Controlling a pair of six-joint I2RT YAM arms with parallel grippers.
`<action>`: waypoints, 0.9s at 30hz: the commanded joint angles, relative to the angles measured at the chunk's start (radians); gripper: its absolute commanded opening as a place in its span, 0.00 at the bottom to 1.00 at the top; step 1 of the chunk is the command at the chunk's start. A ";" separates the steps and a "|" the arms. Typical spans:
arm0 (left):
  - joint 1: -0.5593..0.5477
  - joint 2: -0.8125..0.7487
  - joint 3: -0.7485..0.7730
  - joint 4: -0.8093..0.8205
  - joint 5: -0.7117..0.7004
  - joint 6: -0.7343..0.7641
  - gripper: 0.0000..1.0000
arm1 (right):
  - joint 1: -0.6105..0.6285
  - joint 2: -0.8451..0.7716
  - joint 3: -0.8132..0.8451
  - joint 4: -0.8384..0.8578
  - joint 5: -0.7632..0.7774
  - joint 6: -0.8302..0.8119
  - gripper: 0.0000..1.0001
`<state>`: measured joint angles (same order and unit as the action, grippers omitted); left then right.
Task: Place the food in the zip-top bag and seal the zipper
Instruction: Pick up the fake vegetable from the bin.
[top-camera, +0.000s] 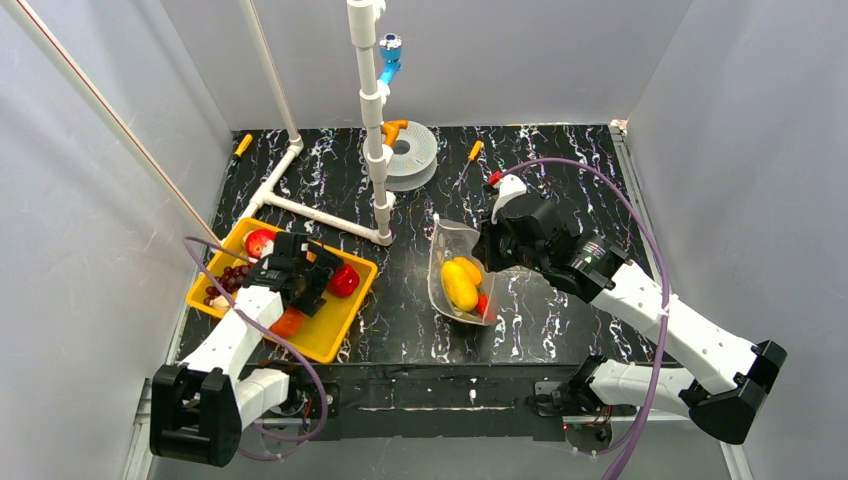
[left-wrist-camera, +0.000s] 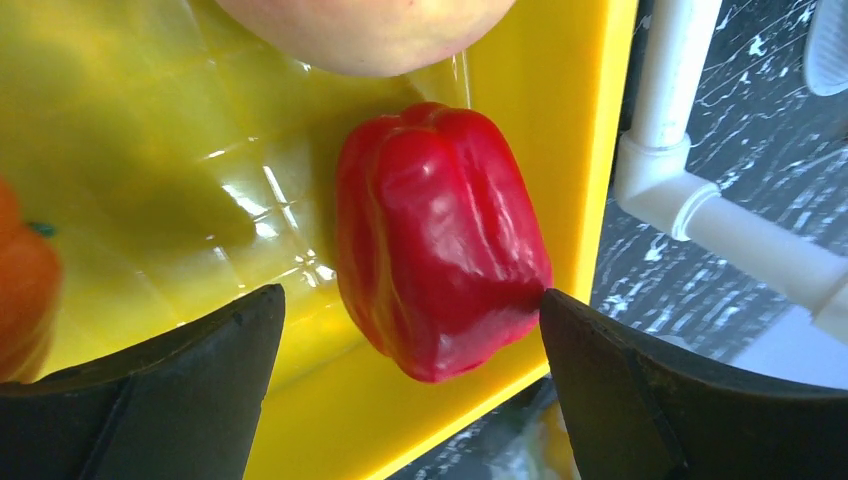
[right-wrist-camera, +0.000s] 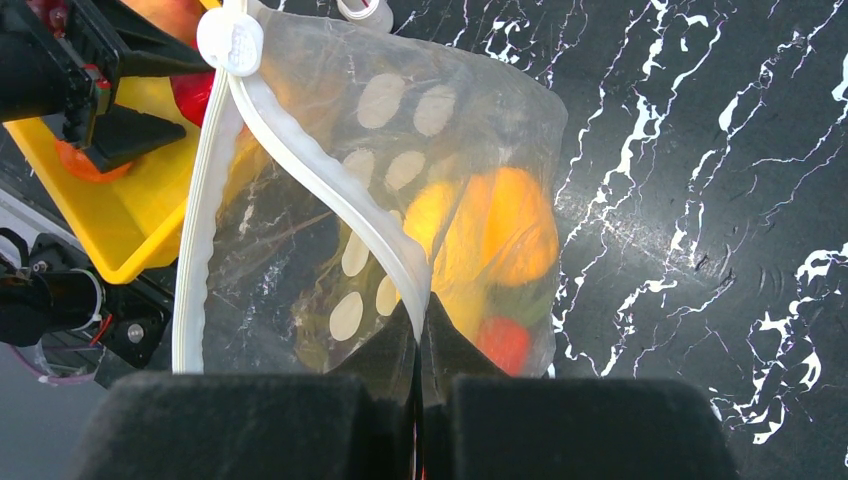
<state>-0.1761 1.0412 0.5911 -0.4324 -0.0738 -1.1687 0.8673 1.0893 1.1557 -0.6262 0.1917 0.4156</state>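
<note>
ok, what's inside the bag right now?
Through the zip-top bag: a yellow piece, an orange piece and a small red piece at the bottom. The printed plastic blurs anything behind them.

A robotics lab test cell. Plain grey panels enclose a black marbled counter; a white pipe rig stands on it.

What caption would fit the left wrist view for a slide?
Open left claw poised over a red pepper by the wall of the yellow tray.
</note>
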 joint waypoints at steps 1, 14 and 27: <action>0.060 0.056 -0.052 0.127 0.187 -0.084 0.98 | 0.003 -0.006 0.012 0.035 0.010 -0.008 0.01; 0.087 0.059 -0.092 0.212 0.198 -0.019 0.76 | 0.004 -0.014 -0.004 0.039 0.013 -0.007 0.01; 0.087 -0.294 0.058 0.098 0.315 0.358 0.70 | 0.004 0.008 0.010 0.046 0.001 -0.007 0.01</action>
<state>-0.0937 0.8108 0.5888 -0.3233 0.0982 -0.9867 0.8669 1.0920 1.1534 -0.6247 0.1913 0.4156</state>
